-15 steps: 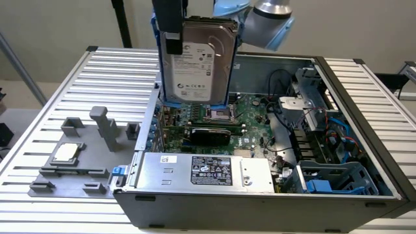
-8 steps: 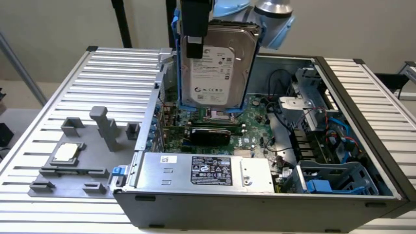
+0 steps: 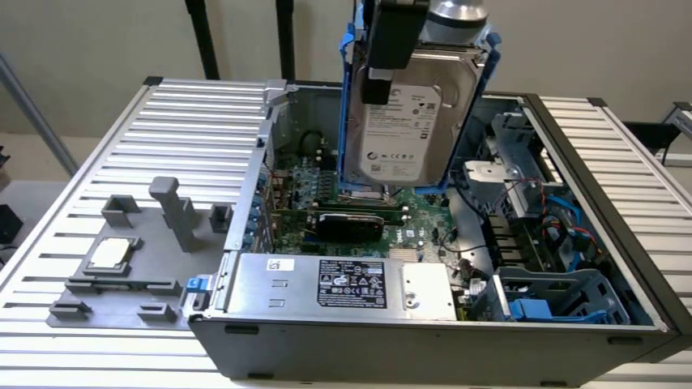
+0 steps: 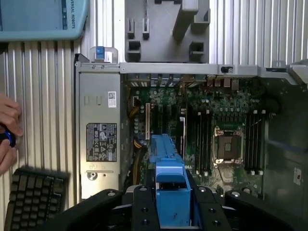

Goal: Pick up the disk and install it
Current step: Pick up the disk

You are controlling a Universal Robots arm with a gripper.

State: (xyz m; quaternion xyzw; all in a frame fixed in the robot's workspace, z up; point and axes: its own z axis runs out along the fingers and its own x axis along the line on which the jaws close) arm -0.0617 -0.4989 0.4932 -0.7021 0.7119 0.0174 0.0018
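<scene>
disk (image 3: pixel 406 121) clamped in end effector (image 4: pixel 173 209) — above open case (image 3: pixel 433 352)

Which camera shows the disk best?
The exterior view: the disk hangs roughly upright above the open computer case, its white label facing the camera. The wrist view gives its blue frame edge-on.

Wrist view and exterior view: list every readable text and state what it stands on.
"VERSAL ROBOTS", its start cut off: on the light blue panel.
White label of the disk: print too small to read.
Black label of the grey box: print too small to read.
</scene>
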